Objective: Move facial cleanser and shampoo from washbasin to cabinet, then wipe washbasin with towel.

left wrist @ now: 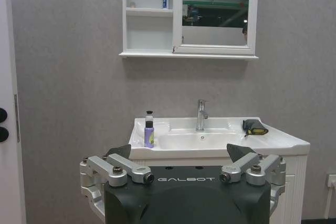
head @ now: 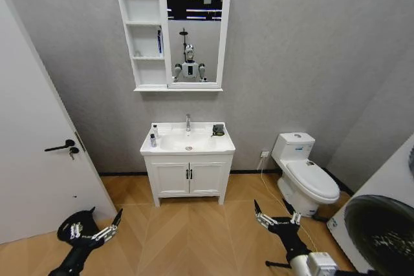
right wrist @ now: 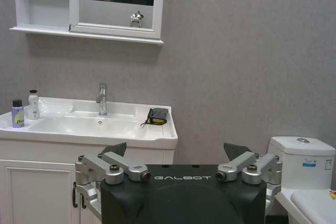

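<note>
While both hands, left hand point(head: 103, 225) and right hand point(head: 275, 214), hang released far from the washbasin point(head: 187, 141), approaching carelessly could topple the purple bottle point(left wrist: 149, 134) beside its tap point(left wrist: 200, 115).

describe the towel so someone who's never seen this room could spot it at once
Find the white washbasin under the mirrored cabinet. On its rim, right of the tap, lies the towel: a small dark crumpled cloth with yellow-green edging, unlike the upright bottles on the left.

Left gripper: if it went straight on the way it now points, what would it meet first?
The left gripper, fingers open, faces the washbasin. Nothing stands between, so it would probably reach the basin's front edge near the purple bottle; depth is unclear.
</note>
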`<state>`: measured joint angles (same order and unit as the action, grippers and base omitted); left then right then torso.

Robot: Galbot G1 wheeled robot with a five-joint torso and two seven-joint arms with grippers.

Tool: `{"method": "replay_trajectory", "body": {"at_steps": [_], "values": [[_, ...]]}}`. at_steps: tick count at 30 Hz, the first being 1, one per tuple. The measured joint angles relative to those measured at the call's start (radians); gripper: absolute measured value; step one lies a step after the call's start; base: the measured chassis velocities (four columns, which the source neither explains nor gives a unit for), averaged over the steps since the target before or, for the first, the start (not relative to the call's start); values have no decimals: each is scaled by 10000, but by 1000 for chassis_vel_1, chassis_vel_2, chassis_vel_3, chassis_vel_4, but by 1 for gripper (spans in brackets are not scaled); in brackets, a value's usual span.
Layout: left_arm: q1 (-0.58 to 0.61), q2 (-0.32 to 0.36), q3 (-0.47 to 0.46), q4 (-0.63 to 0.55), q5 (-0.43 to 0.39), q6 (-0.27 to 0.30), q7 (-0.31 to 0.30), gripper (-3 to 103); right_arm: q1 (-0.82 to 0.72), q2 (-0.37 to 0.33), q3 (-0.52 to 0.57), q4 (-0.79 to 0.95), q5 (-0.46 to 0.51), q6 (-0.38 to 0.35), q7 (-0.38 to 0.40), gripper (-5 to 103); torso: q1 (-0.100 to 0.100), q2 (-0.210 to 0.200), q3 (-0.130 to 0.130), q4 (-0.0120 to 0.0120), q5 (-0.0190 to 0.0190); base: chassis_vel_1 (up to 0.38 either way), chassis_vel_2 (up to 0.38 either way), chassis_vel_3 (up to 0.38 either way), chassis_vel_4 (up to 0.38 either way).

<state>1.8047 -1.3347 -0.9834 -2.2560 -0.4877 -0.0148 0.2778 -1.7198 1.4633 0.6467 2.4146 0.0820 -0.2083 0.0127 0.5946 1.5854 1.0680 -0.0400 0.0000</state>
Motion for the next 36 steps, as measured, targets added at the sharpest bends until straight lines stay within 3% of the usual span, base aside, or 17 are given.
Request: {"method": "replay_trajectory", "body": {"at_steps": [36], "values": [[241, -110, -131, -199, 45, -342, 29, 100, -183, 25, 56, 371, -57, 48, 171, 100, -1, 0, 0, 0, 0, 0, 0, 0, 0]]}}
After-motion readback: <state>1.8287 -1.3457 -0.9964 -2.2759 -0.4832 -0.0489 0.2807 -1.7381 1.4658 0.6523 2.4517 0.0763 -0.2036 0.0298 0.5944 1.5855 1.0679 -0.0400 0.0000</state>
